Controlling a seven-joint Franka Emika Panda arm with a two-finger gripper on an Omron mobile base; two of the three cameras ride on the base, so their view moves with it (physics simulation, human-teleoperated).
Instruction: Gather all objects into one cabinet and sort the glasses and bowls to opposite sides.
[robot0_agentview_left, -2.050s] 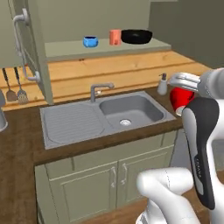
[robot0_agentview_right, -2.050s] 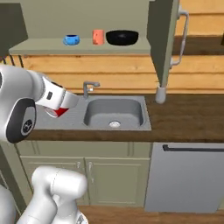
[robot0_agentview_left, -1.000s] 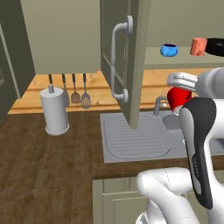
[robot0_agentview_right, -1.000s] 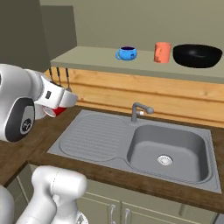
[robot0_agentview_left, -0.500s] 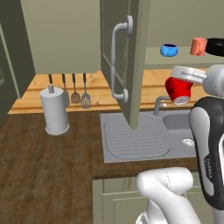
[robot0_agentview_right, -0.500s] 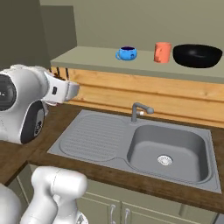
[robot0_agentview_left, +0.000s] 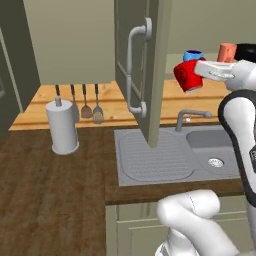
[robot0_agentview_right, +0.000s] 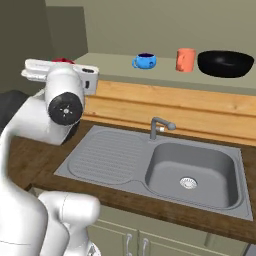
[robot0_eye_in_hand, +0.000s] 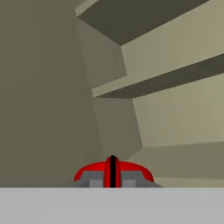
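Lifting the red cup (robot0_agentview_left: 189, 76), we now hold it clamped in our gripper (robot0_agentview_left: 200, 75) higher than a moment ago, beside the open cabinet door (robot0_agentview_left: 146, 70), facing the shelves (robot0_eye_in_hand: 166, 83), ready for placing inside.

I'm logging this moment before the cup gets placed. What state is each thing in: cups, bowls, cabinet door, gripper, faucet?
glossy red cup: held in the air, tipped sideways, beside the door edge.
gripper: shut on the red cup.
cabinet door: open.
orange-red cup: upright on the ledge.
blue cup: upright on the ledge.
black bowl: upright on the ledge.
faucet: no water running.
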